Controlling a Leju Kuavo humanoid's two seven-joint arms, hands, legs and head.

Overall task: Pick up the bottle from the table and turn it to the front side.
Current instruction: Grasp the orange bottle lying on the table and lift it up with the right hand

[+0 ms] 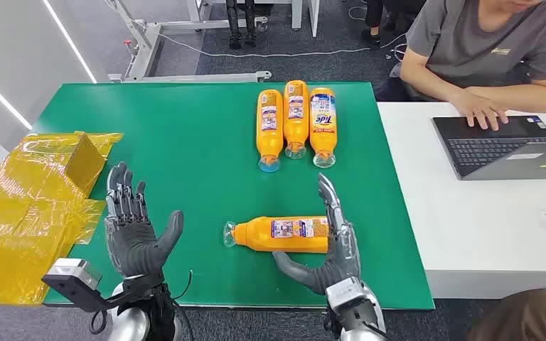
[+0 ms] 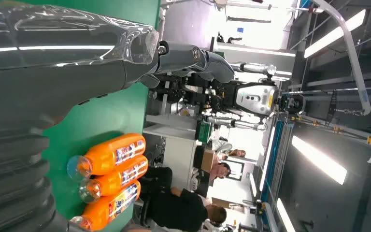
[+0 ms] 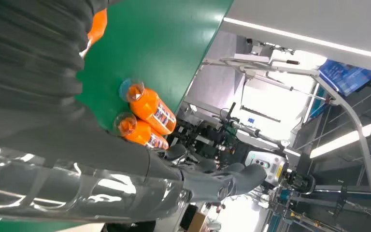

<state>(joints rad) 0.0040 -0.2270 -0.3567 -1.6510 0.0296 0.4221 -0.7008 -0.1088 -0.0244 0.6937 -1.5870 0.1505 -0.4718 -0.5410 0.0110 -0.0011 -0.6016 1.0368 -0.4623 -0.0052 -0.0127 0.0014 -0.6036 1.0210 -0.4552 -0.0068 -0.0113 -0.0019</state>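
An orange bottle [image 1: 281,234] lies on its side on the green table [image 1: 185,149], cap to the left, label up. My right hand [image 1: 330,249] hovers open high above the table: the fingers [image 1: 341,220] stand straight, and the thumb is in the air too. Whether it touches the bottle I cannot tell. A sliver of that bottle [image 3: 98,26] shows past my right hand [image 3: 125,183] in the right wrist view. My left hand [image 1: 131,227] hovers open at the table's near left, fingers spread, well apart from the bottle; its thumb [image 2: 198,58] holds nothing.
Three more orange bottles [image 1: 296,117] lie side by side at the far middle, caps toward me, also in the left wrist view [image 2: 113,176]. A yellow-wrapped box [image 1: 43,192] sits at the left edge. A person types on a laptop [image 1: 505,145] at the white table on the right.
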